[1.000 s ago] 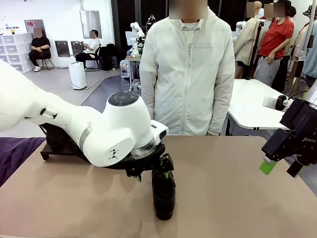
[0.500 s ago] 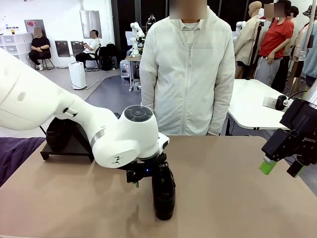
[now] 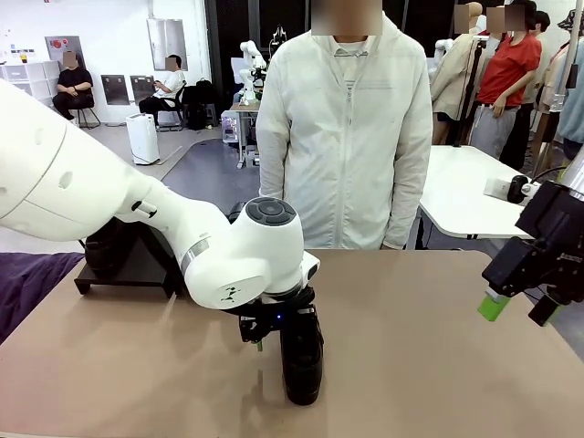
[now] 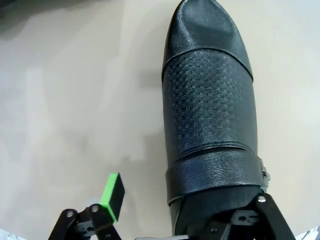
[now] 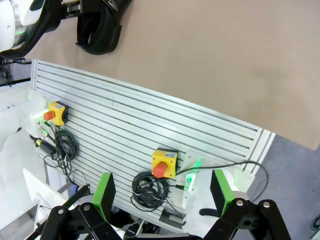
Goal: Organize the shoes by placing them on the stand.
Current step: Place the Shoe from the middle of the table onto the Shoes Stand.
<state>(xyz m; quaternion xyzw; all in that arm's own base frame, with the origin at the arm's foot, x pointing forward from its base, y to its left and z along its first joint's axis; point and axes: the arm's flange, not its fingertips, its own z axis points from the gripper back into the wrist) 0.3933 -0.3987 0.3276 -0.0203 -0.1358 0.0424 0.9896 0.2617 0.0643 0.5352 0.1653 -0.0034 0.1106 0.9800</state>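
Now the left gripper (image 3: 278, 330) is low over the table (image 3: 438, 365), at the heel end of a black shoe (image 3: 301, 360) that lies near the table's middle with its toe away from the robot. In the left wrist view one green-padded finger (image 4: 113, 196) stands free on one side of the shoe (image 4: 210, 115), with a clear gap of bare table between the pad and the leather; the other finger is hidden by the heel part. So the jaws are apart and stand around the heel, but the pictures do not show a firm grip yet.

The stand (image 3: 137, 265) sits at the far left of the table, behind the left arm, well apart from the shoe. Something dark rests on its left part, but it is too hidden to name.

To do this step well, the gripper probably needs to be centred first, because the free finger is farther from the shoe than the other one seems to be. If it closes like this, the shoe may be pushed sideways or turn. The grip should take the stiff heel collar, not the soft upper, and the lift should go straight up before moving toward the stand.

The right gripper (image 3: 517, 310) hangs at the table's right edge, its fingers (image 5: 104, 193) wide apart and holding nothing.
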